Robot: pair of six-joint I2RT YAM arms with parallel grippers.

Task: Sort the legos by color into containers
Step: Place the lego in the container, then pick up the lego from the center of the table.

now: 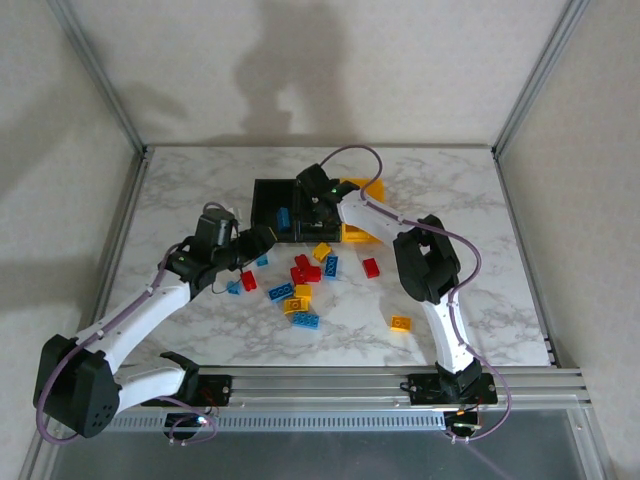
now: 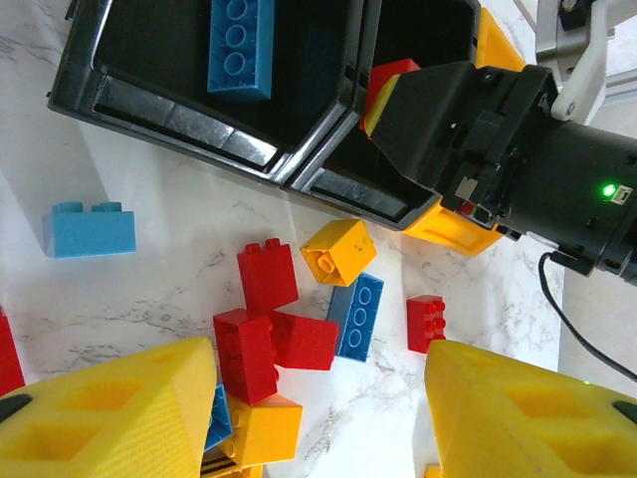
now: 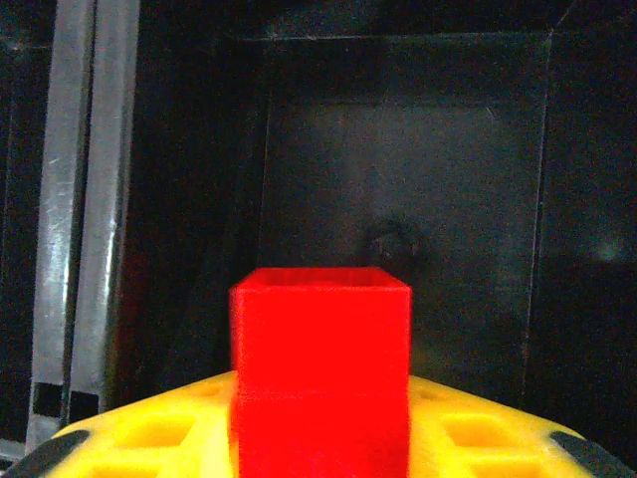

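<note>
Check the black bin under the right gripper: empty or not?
Looks empty: the black bin shows bare floor; the red brick sits in the right gripper, not yet dropped.

White marble-look table (image 1: 200, 180) in a cream-walled booth, 2 aluminium posts (image 1: 100, 75) at 10 and 2 o'clock, slotted rail (image 1: 330, 382) along 6 o'clock, blurry shadow (image 1: 285, 65) on the back wall at 12 o'clock.

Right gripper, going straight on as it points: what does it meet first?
Probably the bare floor of the middle black plastic bin; the small red plastic brick in the right gripper touches first.
</note>
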